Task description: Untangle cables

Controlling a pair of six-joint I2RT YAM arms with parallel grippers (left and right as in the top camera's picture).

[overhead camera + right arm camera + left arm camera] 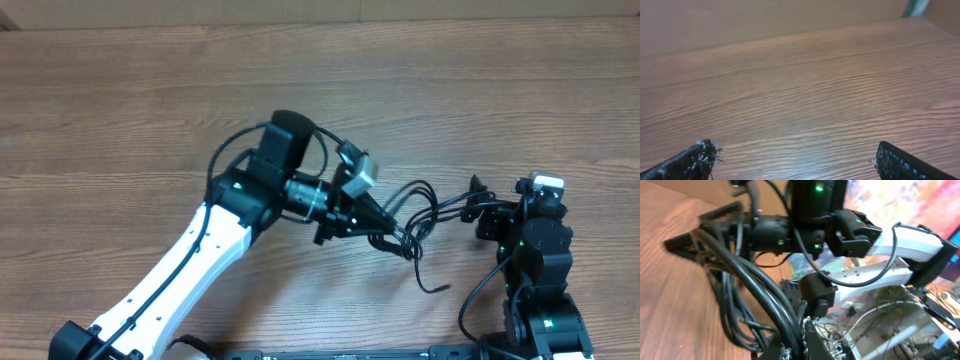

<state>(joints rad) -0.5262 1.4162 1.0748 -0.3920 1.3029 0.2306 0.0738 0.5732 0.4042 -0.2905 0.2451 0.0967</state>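
The cables (428,203) are a tangle of thin black cords held up above the wood table between my two arms. One loose end trails toward the front (432,285). My left gripper (398,238) is shut on a bundle of them. In the left wrist view the cables (747,287) run up from between the left gripper's fingers (802,345) toward my right gripper (695,230). My right gripper (480,206) is open at the tangle's right end. Cords lie against one of its fingers. The right wrist view shows its fingertips (795,155) wide apart over bare wood, with no cable between them.
The wood table (150,90) stretches to the back and left. The left arm's white link (190,265) crosses the front left. The right arm's base (545,320) stands at the front right edge. Thicker black arm wires (470,300) loop beside it.
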